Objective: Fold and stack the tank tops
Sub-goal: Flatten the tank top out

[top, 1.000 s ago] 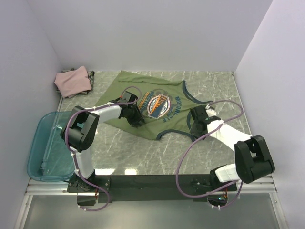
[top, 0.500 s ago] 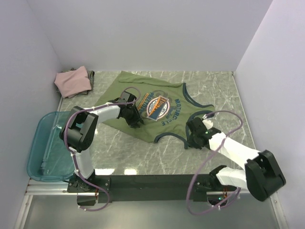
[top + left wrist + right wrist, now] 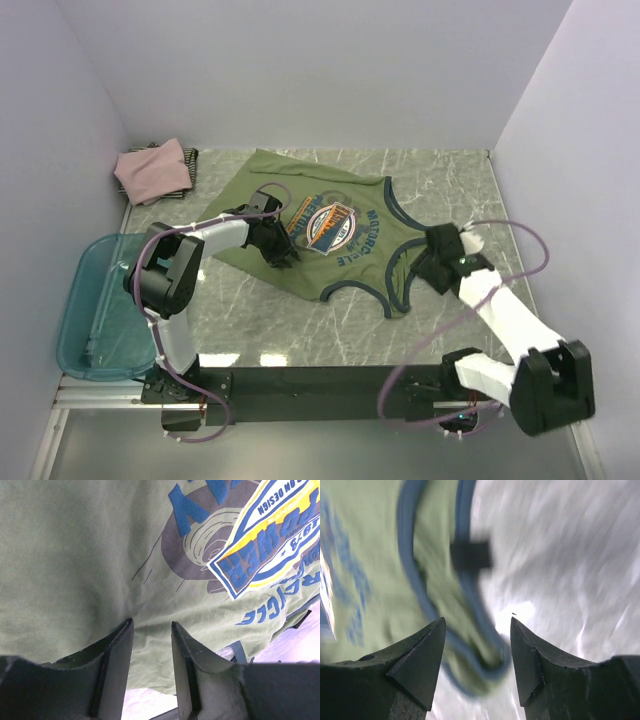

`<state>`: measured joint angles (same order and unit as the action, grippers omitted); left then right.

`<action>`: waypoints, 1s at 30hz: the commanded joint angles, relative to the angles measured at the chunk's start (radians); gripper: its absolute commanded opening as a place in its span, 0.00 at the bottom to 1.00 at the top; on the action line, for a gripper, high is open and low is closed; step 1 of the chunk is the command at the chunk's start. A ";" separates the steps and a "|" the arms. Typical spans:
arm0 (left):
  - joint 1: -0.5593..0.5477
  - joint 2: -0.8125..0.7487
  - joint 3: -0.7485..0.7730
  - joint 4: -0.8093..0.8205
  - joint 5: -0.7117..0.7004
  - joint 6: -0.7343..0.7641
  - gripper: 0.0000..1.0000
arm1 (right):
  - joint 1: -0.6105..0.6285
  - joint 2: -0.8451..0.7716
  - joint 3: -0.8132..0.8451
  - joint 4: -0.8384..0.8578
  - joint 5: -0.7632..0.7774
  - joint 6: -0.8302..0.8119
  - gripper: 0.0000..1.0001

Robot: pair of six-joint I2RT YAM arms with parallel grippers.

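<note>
The green shirt (image 3: 262, 205) lay print-up across the far middle of the worktop. Our left claw (image 3: 152, 625) rested part open on its body, likely to anchor it. Our right claw (image 3: 477, 622) stood apart over the navy strap (image 3: 406, 545) near the right edge, seemingly ready to take it for folding.

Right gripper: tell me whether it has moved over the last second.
Yes. The right gripper has moved upward from the table, turning slightly.
</note>
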<state>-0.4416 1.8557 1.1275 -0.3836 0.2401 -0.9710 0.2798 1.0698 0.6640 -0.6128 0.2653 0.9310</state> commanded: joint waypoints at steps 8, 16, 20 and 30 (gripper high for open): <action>0.004 -0.064 -0.029 -0.002 0.007 0.040 0.46 | -0.307 0.401 0.294 0.162 0.078 -0.181 0.60; 0.015 -0.095 0.024 0.015 0.090 0.115 0.57 | -0.324 0.675 0.483 0.131 0.046 -0.202 0.55; 0.020 -0.127 0.043 0.014 0.093 0.141 0.64 | -0.369 0.728 0.549 0.120 0.019 -0.230 0.29; 0.087 -0.173 0.040 -0.003 0.056 0.144 0.66 | -0.435 0.889 0.790 0.013 0.022 -0.290 0.06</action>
<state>-0.3840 1.7313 1.1496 -0.3847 0.3088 -0.8501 -0.1337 1.9244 1.3808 -0.5560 0.2729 0.6701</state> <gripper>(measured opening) 0.657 0.064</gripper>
